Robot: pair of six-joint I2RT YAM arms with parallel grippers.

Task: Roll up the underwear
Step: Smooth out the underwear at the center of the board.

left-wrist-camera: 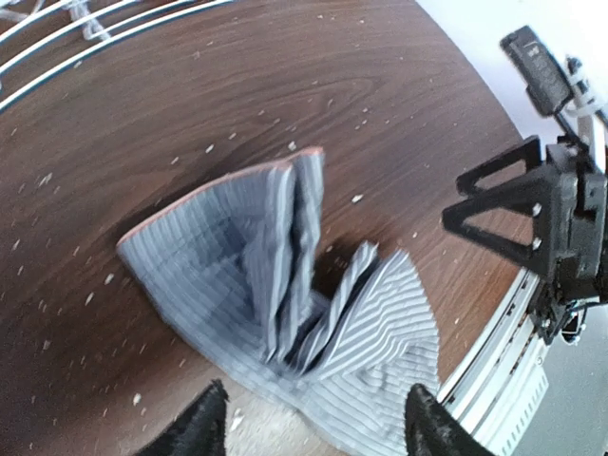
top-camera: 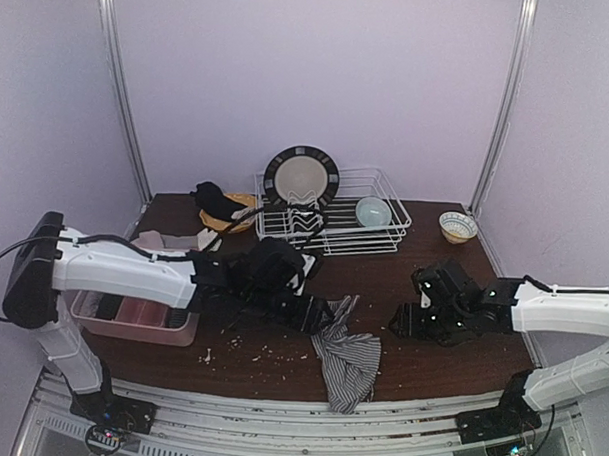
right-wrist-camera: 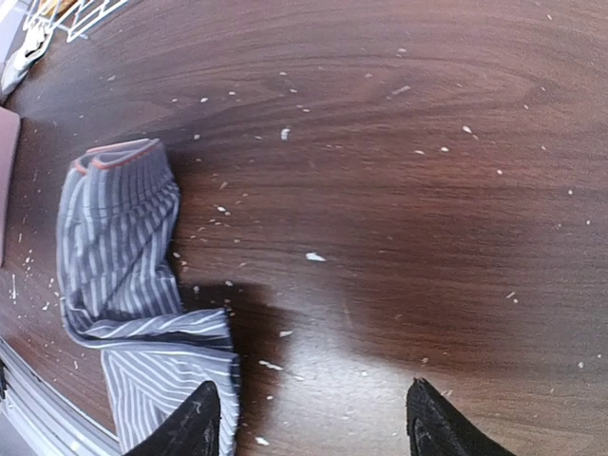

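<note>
The grey striped underwear (top-camera: 347, 356) lies crumpled on the brown table near the front edge, one end hanging over it. It shows bunched with folds in the left wrist view (left-wrist-camera: 294, 304) and at the left in the right wrist view (right-wrist-camera: 123, 266). My left gripper (top-camera: 317, 313) is open just above the cloth's left side, holding nothing; its fingertips (left-wrist-camera: 195, 427) straddle the cloth's near edge. My right gripper (top-camera: 406, 317) is open and empty over bare table right of the cloth, seen as two dark fingertips (right-wrist-camera: 190, 427).
A white wire dish rack (top-camera: 335, 224) with a plate and bowl stands at the back. A pink bin (top-camera: 131, 317) sits at the left, a small bowl (top-camera: 457, 226) at the back right. Crumbs litter the table.
</note>
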